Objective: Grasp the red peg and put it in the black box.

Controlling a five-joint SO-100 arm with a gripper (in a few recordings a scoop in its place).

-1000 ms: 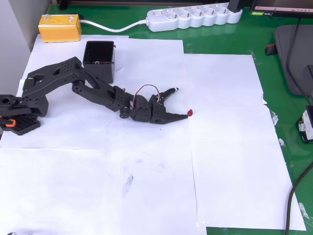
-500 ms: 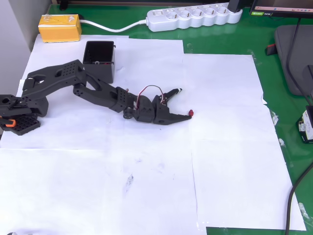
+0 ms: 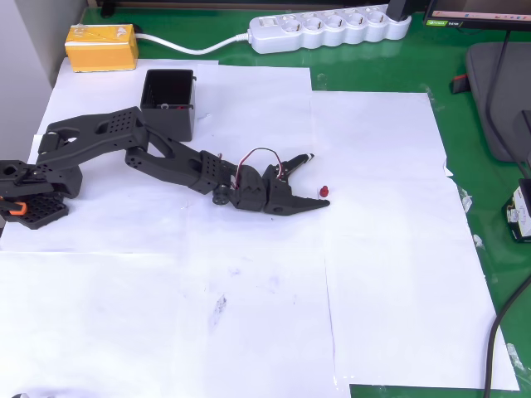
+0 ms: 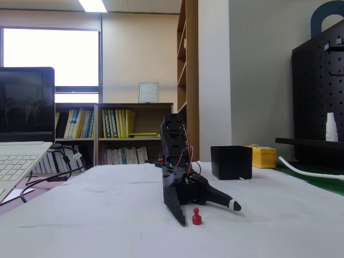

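Red against the white paper [image 3: 249,282], the red peg [image 3: 323,191] stands upright between the spread fingers of the gripper [image 3: 313,179], nearer the lower finger. A good grasp centres the peg before the fingers close gently. The fixed view adds that the gripper [image 4: 207,212] sits low on the table, with the black box [image 4: 231,162] far behind.

In the overhead view, the arm [image 3: 166,157] hides the black box's [image 3: 168,104] lower left corner. The laptop [image 4: 21,123], left of the arm in the fixed view, is cut off by the picture's edge.
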